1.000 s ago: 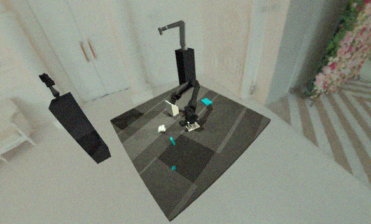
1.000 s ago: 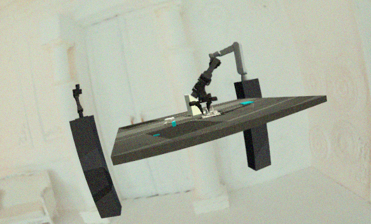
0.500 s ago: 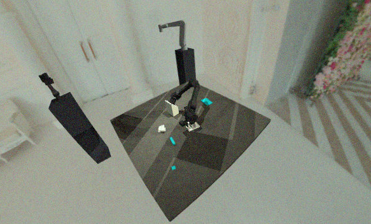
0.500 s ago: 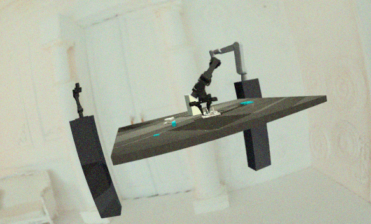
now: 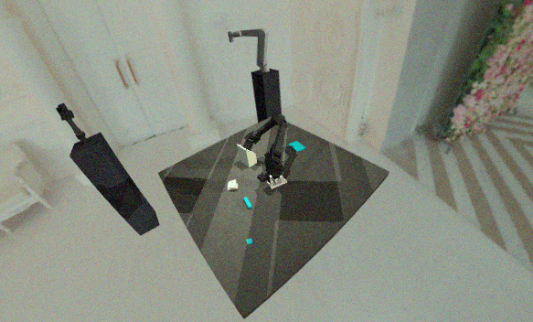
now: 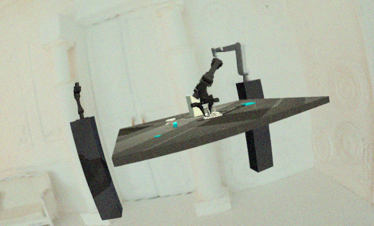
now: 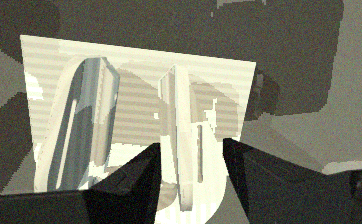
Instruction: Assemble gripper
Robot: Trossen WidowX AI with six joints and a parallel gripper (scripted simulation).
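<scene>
The pale gripper base (image 5: 279, 185) (image 6: 217, 114) (image 7: 39, 55) lies on the dark table. In the wrist view, two pale upright jaws stand over it: the left jaw (image 7: 107, 100) is outside my fingers, and the right jaw (image 7: 182, 110) is between them. My gripper (image 7: 191, 148) is shut on the right jaw, low over the base. Whether the gear teeth mesh and how the pins sit cannot be told. A small white piece (image 5: 232, 185) (image 6: 170, 121), probably the housing plate, lies on the table apart from the base.
A cream panel (image 5: 250, 157) (image 6: 195, 107) stands upright beside the arm. A cyan square (image 5: 296, 145) (image 6: 249, 103) lies toward the back. A cyan bar (image 5: 248, 202) (image 6: 175, 124) and a small cyan block (image 5: 249, 241) (image 6: 157, 136) lie farther forward. Two other arms stand on pedestals off the table.
</scene>
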